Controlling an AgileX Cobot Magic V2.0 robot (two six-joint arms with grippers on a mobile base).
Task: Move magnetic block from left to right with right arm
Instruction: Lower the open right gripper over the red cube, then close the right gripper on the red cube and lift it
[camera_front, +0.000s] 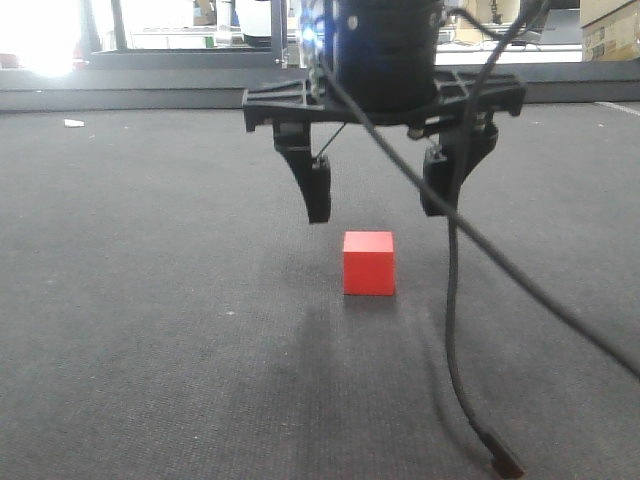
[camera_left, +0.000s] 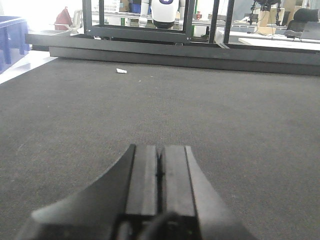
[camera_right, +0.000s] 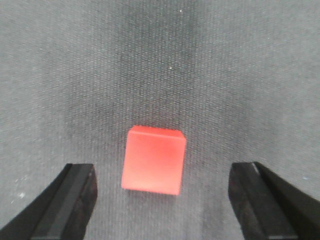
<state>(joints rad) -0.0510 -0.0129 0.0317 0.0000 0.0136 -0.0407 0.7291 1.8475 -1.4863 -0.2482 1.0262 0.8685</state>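
Observation:
The magnetic block (camera_front: 369, 263) is a small red cube resting on the dark grey mat. My right gripper (camera_front: 378, 205) hangs open just above and behind it, the fingertips a little higher than the cube's top. In the right wrist view the block (camera_right: 153, 160) lies on the mat between and slightly ahead of the two spread fingers (camera_right: 67, 200), touching neither; the right gripper (camera_right: 162, 192) holds nothing. My left gripper (camera_left: 160, 167) shows in the left wrist view with its pads pressed together over bare mat, nothing between them.
A black cable (camera_front: 470, 330) trails from the right arm down to the mat at the front right. A small white scrap (camera_left: 121, 71) lies far back on the mat. A dark rail (camera_left: 175, 50) and frames border the far edge.

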